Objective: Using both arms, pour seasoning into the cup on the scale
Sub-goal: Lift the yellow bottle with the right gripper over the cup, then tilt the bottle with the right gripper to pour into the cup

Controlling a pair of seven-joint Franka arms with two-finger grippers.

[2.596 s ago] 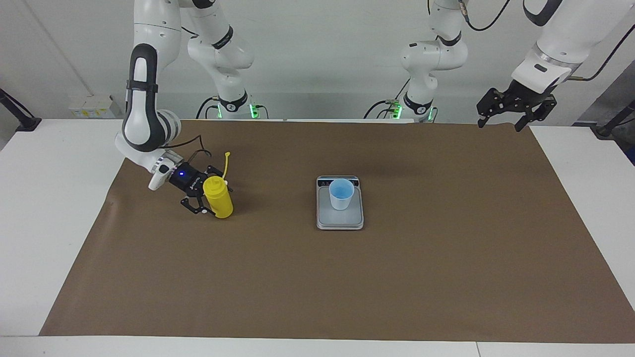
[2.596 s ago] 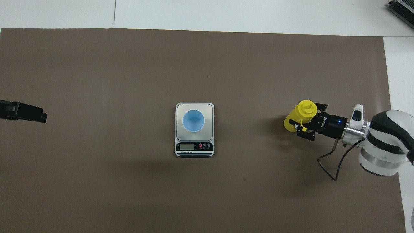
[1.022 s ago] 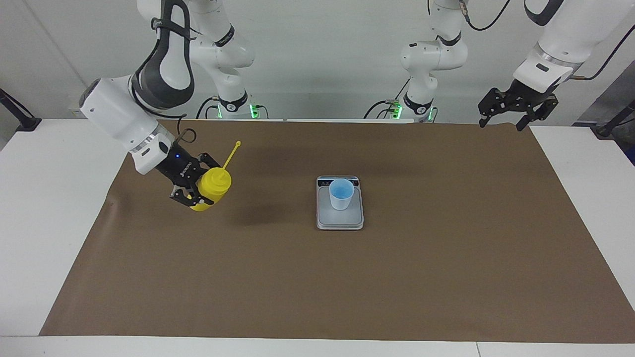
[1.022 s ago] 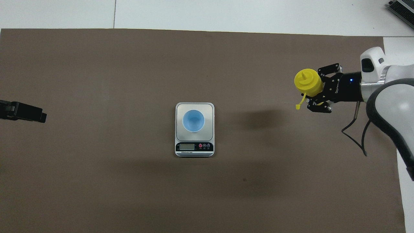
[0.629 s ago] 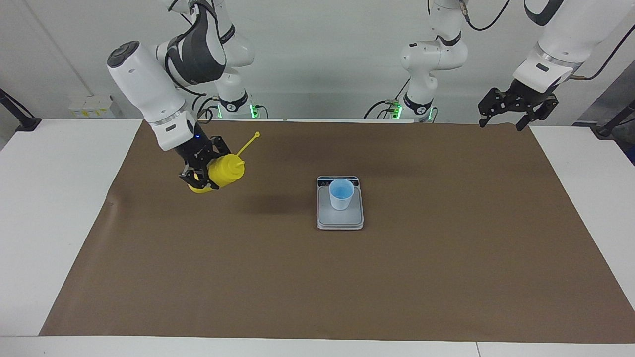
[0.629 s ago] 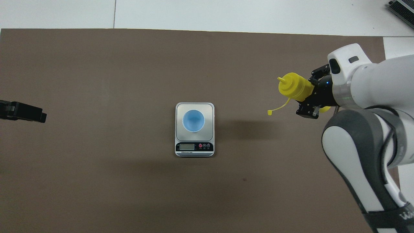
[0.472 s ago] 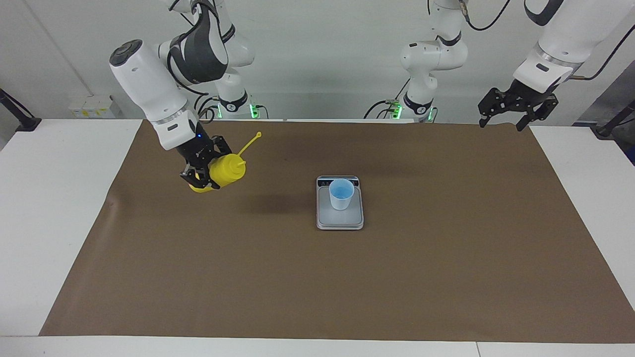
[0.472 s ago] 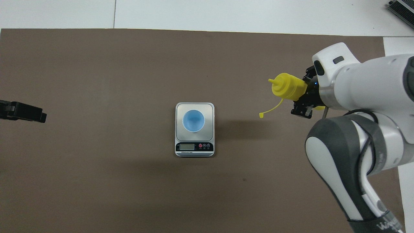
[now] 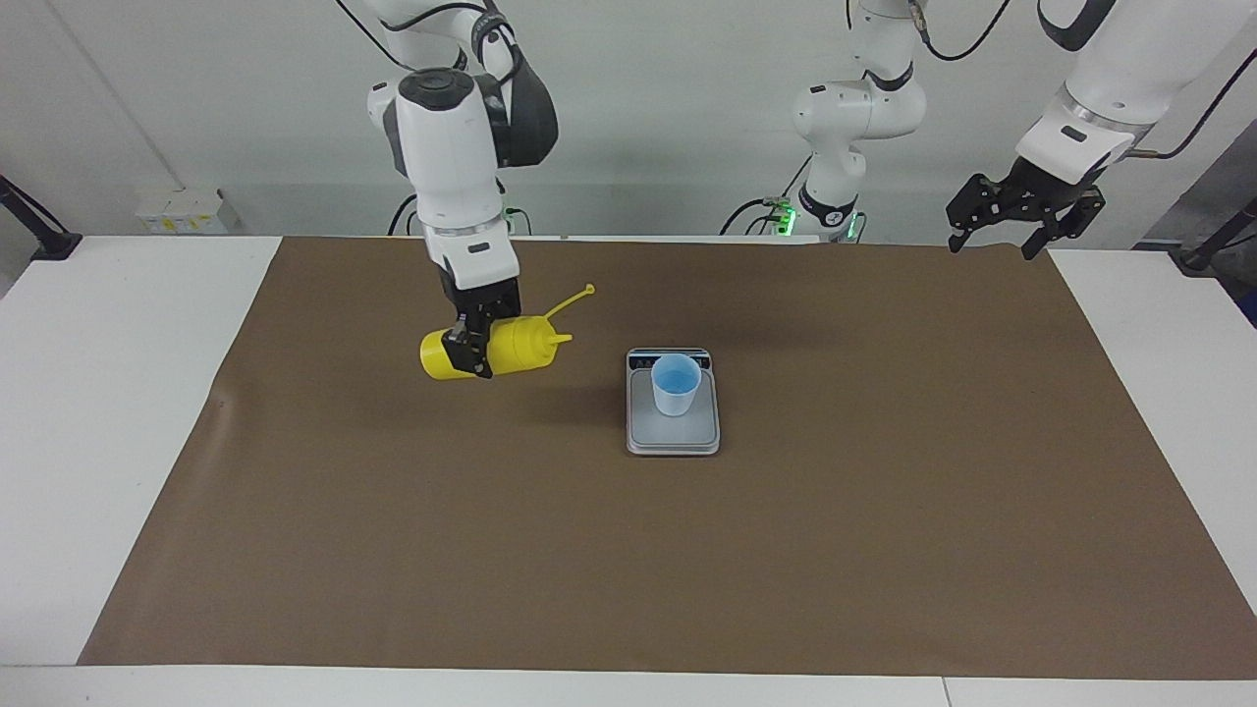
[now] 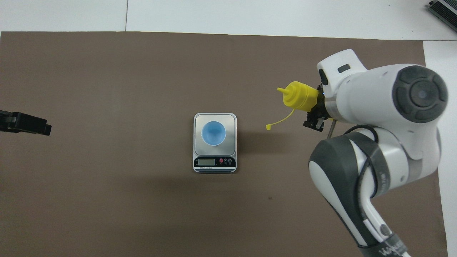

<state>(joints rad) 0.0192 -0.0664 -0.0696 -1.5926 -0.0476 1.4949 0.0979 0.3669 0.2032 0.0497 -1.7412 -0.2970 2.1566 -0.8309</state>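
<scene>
Right gripper [image 9: 473, 346]: black, two-finger, clamped on the seasoning [image 9: 496, 350], a glossy yellow cylindrical squeeze bottle held level in the air over the brown paper mat [image 9: 628, 550], conical nozzle toward the scale [image 9: 673, 432]; thin cap strap trailing loose.
Scale: flat silver-grey rectangle at mid-bench, dark display strip nearest the robots.
Cup [image 9: 676, 384]: pale blue tapered plastic, upright on the scale's plate.
Left gripper [image 9: 1021, 211]: waiting, fingers spread, empty, over the mat's side edge.
</scene>
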